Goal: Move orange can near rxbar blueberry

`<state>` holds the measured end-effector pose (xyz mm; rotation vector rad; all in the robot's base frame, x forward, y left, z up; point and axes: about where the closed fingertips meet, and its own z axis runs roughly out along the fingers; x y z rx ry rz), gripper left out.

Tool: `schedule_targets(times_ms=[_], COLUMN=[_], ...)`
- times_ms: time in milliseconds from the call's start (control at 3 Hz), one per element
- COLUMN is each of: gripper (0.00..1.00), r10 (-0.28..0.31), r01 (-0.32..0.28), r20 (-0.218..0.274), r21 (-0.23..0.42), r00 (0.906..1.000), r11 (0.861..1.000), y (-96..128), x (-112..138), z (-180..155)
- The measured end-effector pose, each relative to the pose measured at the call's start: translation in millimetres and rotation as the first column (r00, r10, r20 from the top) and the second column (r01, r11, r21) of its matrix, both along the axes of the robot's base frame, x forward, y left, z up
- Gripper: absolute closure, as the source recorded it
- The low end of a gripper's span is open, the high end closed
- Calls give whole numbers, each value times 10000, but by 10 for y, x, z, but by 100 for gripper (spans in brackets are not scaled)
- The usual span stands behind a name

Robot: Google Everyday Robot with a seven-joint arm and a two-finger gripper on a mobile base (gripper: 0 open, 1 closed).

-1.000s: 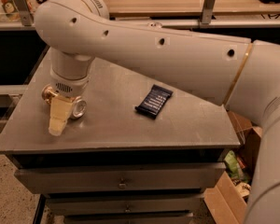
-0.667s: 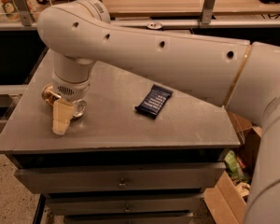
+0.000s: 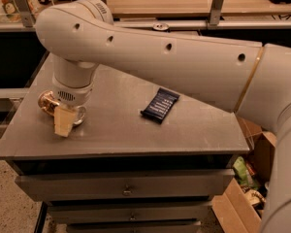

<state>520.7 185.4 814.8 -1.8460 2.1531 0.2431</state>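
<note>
The orange can [image 3: 47, 102] lies on its side at the left of the grey cabinet top [image 3: 136, 135], its silver end [image 3: 79, 115] facing right. My gripper [image 3: 64, 121] hangs from the big white arm [image 3: 174, 57] and sits right over and against the can, hiding most of it. The rxbar blueberry [image 3: 160, 105], a flat dark navy wrapper with pale text, lies flat near the middle of the top, about a can's length or more to the right of the can.
Drawers [image 3: 126, 191] sit below the top. A cardboard box with bright packets [image 3: 245, 188] stands on the floor at the lower right. A wooden counter and metal posts [image 3: 216, 4] run along the back. The arm spans the top's right and back side.
My gripper has moved down slightly and is closing on the can. The rxbar has not moved.
</note>
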Motion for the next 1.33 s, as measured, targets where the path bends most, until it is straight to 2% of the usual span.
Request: schedule_targets(times_ms=[333, 667, 1000, 1333], gripper=[86, 100, 100, 100], r10=[0, 171, 328, 122], r01=[0, -172, -326, -122], r20=[2, 45, -69, 10], r21=[3, 104, 269, 1200], r00=[10000, 9998, 9994, 9999], r11=[10000, 9998, 9991, 9927], y=[0, -65, -190, -373], x=[0, 67, 221, 414], z=[36, 188, 359, 613])
